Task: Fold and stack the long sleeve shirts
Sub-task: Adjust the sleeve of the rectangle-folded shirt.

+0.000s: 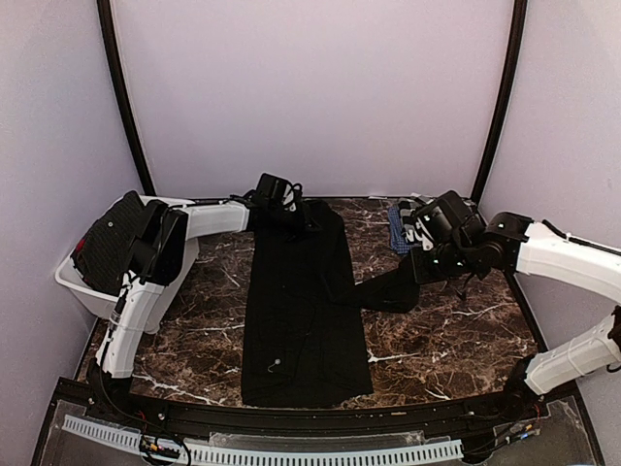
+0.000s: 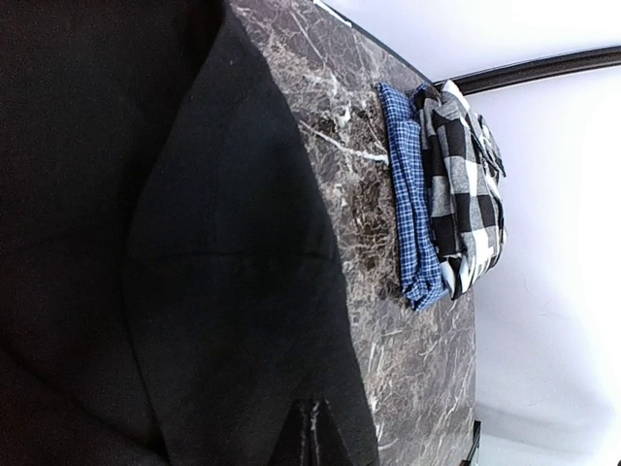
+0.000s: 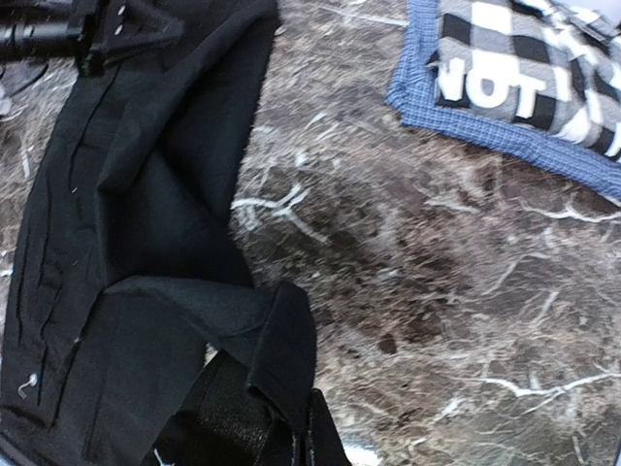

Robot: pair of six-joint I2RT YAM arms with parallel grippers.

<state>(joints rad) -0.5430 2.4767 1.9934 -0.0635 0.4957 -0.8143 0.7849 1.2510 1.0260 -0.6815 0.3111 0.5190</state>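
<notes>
a dark marble table (image 1: 446, 330) is seen across the whole scene; a black shirt (image 1: 301, 311) is laid flat down its middle as a long strip, from the near edge to the far side, and its surface is creased in long folds in the right wrist view; one sleeve (image 1: 383, 291) is stretched out sideways to the right over the stone, and its end is lifted slightly; a white bin (image 1: 73, 282) is set at the left edge of the table, and dark cloth (image 1: 112, 238) is heaped in it and hung over its rim; a checked shirt (image 3: 514, 78) is laid folded at the far right of the table, apart from the black shirt with bare marble between them; it is edged in blue check and lettered "NOT" in white, and in the top view it is partly hidden behind the right arm; the left claw (image 2: 310, 432) is reached across to the far end of the black shirt, where its fingers are pressed together on the cloth at the edge, so the shirt is taken as pinched there; the right claw (image 3: 291, 437) is held low over the right half of the table, closed on the end of the sleeve, the cloth being bunched and folded over at its fingertips; a small white mark (image 1: 277, 364) is shown on the black shirt toward its near end, left of the middle.
</notes>
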